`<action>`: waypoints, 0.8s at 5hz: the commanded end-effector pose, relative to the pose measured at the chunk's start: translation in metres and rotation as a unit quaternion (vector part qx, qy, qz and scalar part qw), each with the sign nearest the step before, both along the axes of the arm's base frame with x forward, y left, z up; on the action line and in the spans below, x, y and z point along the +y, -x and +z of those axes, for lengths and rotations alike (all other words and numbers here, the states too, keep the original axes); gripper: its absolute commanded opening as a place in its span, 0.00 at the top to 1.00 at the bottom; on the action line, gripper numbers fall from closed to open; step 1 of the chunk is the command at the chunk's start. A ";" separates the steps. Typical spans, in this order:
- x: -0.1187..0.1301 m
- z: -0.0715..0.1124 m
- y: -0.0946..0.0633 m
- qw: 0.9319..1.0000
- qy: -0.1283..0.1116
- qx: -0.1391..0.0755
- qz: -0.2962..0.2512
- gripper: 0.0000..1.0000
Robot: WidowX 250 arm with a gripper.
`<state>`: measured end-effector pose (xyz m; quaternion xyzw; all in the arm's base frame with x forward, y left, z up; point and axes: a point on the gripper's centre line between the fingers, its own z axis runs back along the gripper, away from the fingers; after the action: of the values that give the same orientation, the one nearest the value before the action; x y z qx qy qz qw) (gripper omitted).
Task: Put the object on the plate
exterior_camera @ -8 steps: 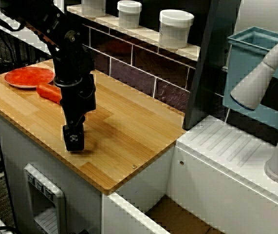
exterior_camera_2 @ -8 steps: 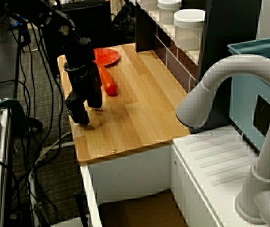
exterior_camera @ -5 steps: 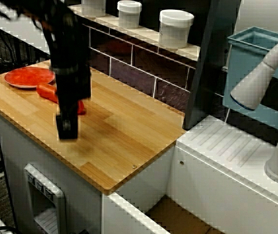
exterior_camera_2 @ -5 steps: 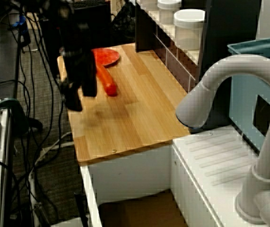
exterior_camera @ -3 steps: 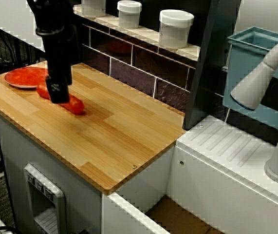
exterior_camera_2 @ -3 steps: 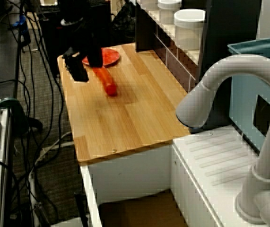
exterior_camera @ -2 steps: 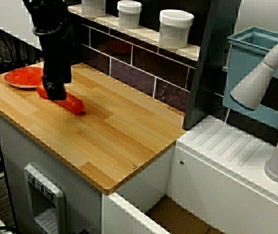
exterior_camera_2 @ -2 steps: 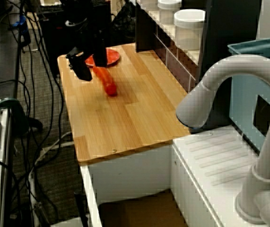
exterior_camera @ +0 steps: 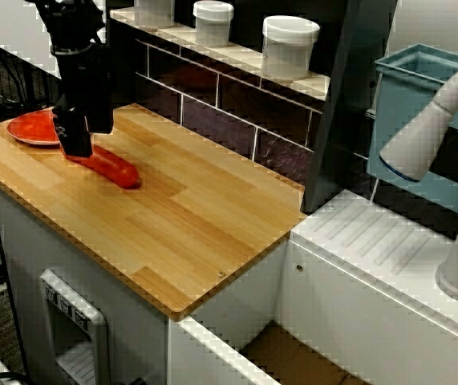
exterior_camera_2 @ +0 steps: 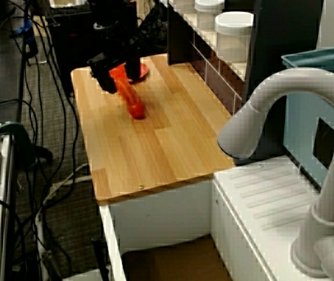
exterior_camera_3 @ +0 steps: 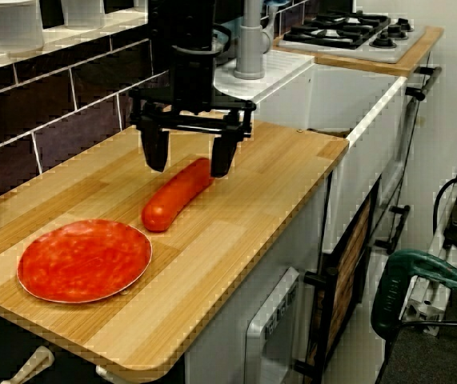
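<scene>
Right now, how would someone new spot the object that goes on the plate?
On the wooden counter, under the open gripper, lies the object. Long, glossy and sausage-shaped, it differs from the flat round plate beside it.

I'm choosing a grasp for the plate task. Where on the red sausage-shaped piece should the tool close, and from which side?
Grip the object around its middle, coming straight down. It lies flat on the wooden counter, long and rounded, so the open tool should close across its narrow width.
</scene>
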<state>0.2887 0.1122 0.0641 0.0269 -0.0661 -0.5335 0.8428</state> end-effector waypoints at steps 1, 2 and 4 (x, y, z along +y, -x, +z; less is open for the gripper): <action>0.007 0.013 -0.009 1.000 -0.018 -0.015 -0.006 0.00; 0.003 0.008 -0.005 1.000 -0.023 -0.003 -0.008 0.00; 0.003 -0.007 -0.018 1.000 -0.026 0.002 0.005 0.00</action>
<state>0.2937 0.1149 0.0415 0.0268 -0.0324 -0.5312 0.8462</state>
